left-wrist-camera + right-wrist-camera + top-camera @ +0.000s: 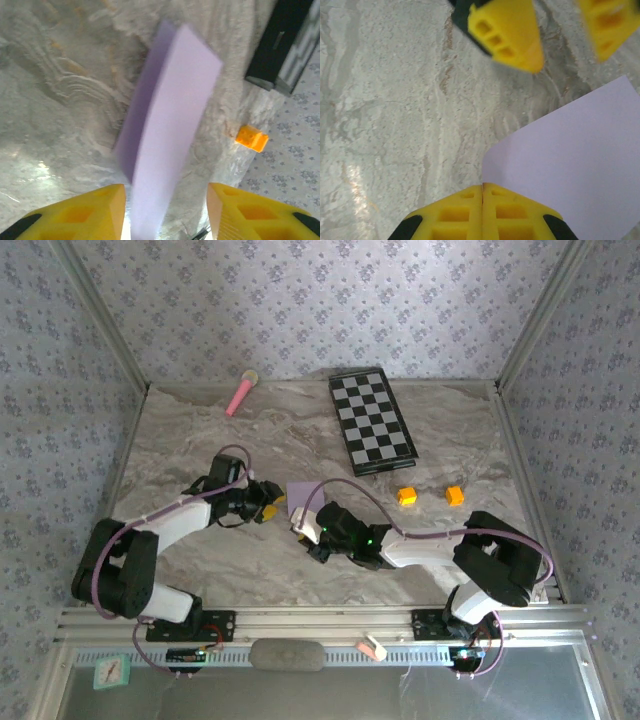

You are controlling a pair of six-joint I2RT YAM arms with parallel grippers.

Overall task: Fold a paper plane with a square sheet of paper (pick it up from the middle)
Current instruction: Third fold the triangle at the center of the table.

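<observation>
Slip risk: left gripper (pixel 165 200) stands apart astride the paper (pixel 170 100), while right gripper (pixel 482 187) clamps only its edge.

Square sheet of paper (pixel 170 115): pale lilac, plain, one face shaded darker.
Left gripper (pixel 166 202) and right gripper (pixel 482 196): yellow fingers, black behind.
Table (pixel 200 440): grey-beige, marbled veining.
Checkered board (pixel 372 420): black-and-white squares, black rim.
Stick (pixel 241 393): pink, yellowish tip.
Two cubes (pixel 406 496) (pixel 455 495): orange.
Walls (pixel 300 300): grey-lilac wallpaper, small floral repeat.
Left arm (pixel 170 525), right arm (pixel 420 550): black and white, purple cables.
</observation>
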